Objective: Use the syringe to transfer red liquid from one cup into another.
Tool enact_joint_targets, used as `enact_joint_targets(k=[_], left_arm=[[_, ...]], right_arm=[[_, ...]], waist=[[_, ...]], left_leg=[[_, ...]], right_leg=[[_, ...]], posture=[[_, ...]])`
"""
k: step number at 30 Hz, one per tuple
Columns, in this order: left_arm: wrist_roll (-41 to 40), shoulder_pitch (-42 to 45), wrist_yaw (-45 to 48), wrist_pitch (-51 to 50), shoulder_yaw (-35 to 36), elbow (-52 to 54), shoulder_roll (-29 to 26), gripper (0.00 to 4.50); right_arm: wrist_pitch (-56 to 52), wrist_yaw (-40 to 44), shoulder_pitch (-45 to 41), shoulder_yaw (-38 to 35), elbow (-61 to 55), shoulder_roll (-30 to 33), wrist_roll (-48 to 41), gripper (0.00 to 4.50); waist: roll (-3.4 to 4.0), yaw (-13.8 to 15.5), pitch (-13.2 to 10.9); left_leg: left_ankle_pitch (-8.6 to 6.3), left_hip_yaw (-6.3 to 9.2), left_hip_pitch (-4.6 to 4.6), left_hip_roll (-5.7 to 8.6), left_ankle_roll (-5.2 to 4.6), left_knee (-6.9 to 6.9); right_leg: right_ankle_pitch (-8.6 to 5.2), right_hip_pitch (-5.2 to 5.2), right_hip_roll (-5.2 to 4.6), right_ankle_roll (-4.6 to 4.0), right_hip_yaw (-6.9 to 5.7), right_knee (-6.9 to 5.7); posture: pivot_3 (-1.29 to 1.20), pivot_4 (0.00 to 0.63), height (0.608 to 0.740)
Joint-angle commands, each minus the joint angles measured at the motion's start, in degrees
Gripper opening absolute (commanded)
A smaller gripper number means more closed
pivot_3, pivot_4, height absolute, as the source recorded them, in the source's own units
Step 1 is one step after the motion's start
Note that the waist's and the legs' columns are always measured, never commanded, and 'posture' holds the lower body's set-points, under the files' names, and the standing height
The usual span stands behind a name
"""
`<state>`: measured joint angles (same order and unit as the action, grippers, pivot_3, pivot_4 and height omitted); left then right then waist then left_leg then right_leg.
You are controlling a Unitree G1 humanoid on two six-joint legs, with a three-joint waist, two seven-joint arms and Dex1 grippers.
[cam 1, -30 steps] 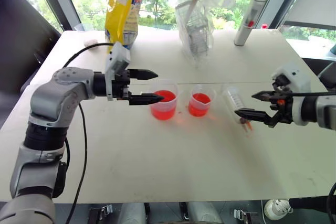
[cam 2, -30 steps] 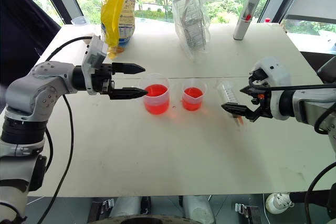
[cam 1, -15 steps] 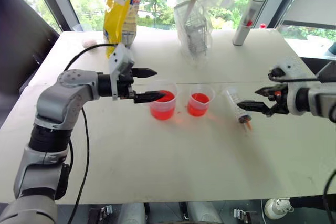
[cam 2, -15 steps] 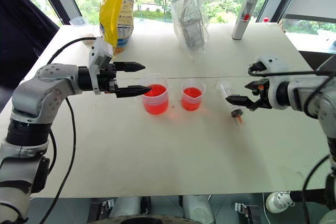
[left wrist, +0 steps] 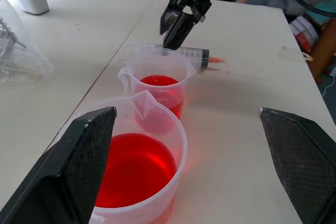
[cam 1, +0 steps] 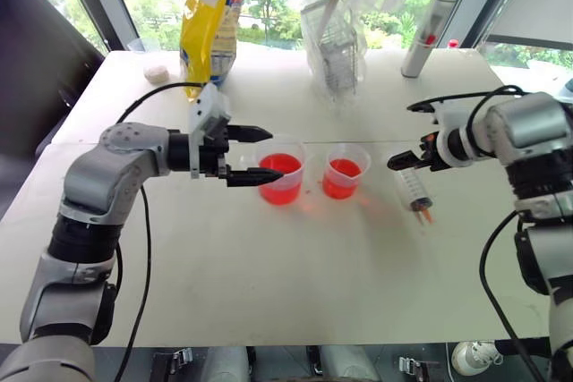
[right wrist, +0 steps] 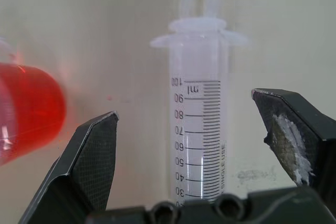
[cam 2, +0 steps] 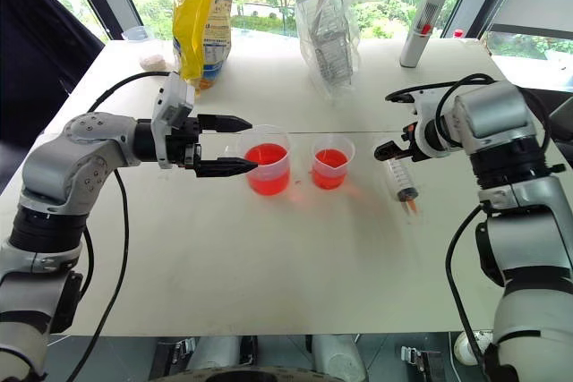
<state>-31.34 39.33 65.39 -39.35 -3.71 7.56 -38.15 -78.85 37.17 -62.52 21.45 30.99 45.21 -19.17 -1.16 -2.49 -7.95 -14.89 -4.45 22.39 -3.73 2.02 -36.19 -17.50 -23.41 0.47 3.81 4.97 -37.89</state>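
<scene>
Syringe [cam 1: 414, 189]: flat on table, centre-right, apparently empty, ungrasped. Right gripper [right wrist: 197, 156]: wide open above its barrel. Left gripper [cam 1: 256, 156]: open, empty. Transfer not begun.

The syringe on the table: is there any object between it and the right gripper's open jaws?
Nothing visible stands between them. The syringe lies flat on the white table, and the right gripper hangs just above its plunger end, jaws open on either side of the barrel. The smaller cup stands off to the side, out of the way.
</scene>
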Motion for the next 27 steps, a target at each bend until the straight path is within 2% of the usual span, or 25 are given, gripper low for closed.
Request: enact_joint_targets(k=[1, 7, 10, 14, 15, 19, 22, 25, 27], left_arm=[[-0.2, 1.0, 0.9, 1.4, 0.3, 2.0, -0.6, 4.50], [0.6, -0.6, 0.3, 2.5, 0.6, 3.7, -1.1, 4.50], [0.7, -1.0, -0.3, 2.5, 0.9, 4.2, -1.1, 4.50], [1.0, -1.4, -0.5, 3.0, 1.1, 4.1, -1.5, 4.50], [1.2, -1.4, -0.5, 3.3, 1.1, 3.8, -1.6, 4.50], [1.6, -0.4, -0.3, 4.4, 1.1, 2.2, -1.7, 4.50], [2.0, 1.3, -0.5, 5.1, 1.5, 0.0, -1.5, 4.50], [0.6, 3.5, -0.7, 4.0, 2.8, -1.8, -1.0, 4.50], [-0.1, 5.1, -0.6, 3.4, 3.3, -2.8, -0.8, 4.50]], right_arm=[[4.6, 3.7, -3.7, 2.6, 6.8, -1.5, 4.1, 4.44], [11.6, 9.4, -6.2, 6.8, 15.8, -5.9, 10.4, 4.44], [14.1, 12.1, -6.0, 8.2, 17.7, -7.2, 13.2, 3.64], [14.6, 14.9, -5.5, 9.1, 18.1, -8.2, 15.9, 1.70], [14.5, 15.4, -5.5, 8.9, 18.0, -8.3, 16.4, 1.40], [13.1, 16.3, -5.4, 7.1, 16.1, -7.2, 17.5, 1.39], [11.4, 14.3, -5.2, 2.8, 8.7, -3.6, 17.3, 1.39], [11.9, 13.1, -2.8, -3.7, -7.7, 2.0, 16.1, 1.39], [13.8, 11.2, -0.3, -10.5, -17.9, 3.4, 14.2, 1.39]], waist=[[0.00, 0.0, 0.0], [0.02, -0.2, 0.0], [0.02, -0.1, 0.0], [0.01, -0.3, 0.0], [0.01, -0.3, 0.0], [0.02, -0.2, 0.0], [0.07, -0.1, 0.0], [0.10, 0.2, 0.0], [0.09, 0.2, 0.0]], left_leg=[[0.00, 0.00, 0.00, 0.00, 0.00, 0.00], [0.00, 0.00, -0.03, -0.04, 0.00, 0.01], [0.00, 0.01, -0.03, -0.05, 0.00, 0.00], [0.00, 0.01, -0.04, -0.05, 0.00, -0.04], [0.00, 0.02, -0.05, -0.05, 0.00, -0.04], [0.00, 0.02, -0.07, -0.05, 0.00, -0.03], [0.00, 0.02, -0.04, -0.05, 0.00, -0.04], [0.00, 0.03, 0.03, -0.03, 0.00, -0.03], [0.00, 0.05, 0.05, -0.02, 0.01, 0.00]], right_leg=[[0.00, 0.00, 0.01, 0.00, 0.00, 0.00], [0.00, -0.01, 0.12, 0.00, 0.02, -0.05], [0.00, -0.01, 0.13, 0.00, 0.01, -0.08], [0.01, 0.00, 0.11, 0.00, 0.03, -0.09], [0.01, 0.00, 0.12, 0.00, 0.03, -0.10], [0.01, 0.01, 0.12, 0.00, 0.02, -0.12], [0.01, -0.01, 0.12, 0.00, 0.02, -0.12], [0.01, -0.06, 0.06, 0.00, 0.01, -0.11], [0.00, -0.06, 0.05, 0.01, 0.00, -0.07]], posture=[[0.00, 0.150, 0.739], [0.00, 0.150, 0.739], [0.00, 0.150, 0.739], [0.00, 0.150, 0.739], [0.00, 0.150, 0.739], [0.00, 0.150, 0.739], [0.00, 0.150, 0.739], [0.00, 0.150, 0.739], [0.00, 0.150, 0.739]])
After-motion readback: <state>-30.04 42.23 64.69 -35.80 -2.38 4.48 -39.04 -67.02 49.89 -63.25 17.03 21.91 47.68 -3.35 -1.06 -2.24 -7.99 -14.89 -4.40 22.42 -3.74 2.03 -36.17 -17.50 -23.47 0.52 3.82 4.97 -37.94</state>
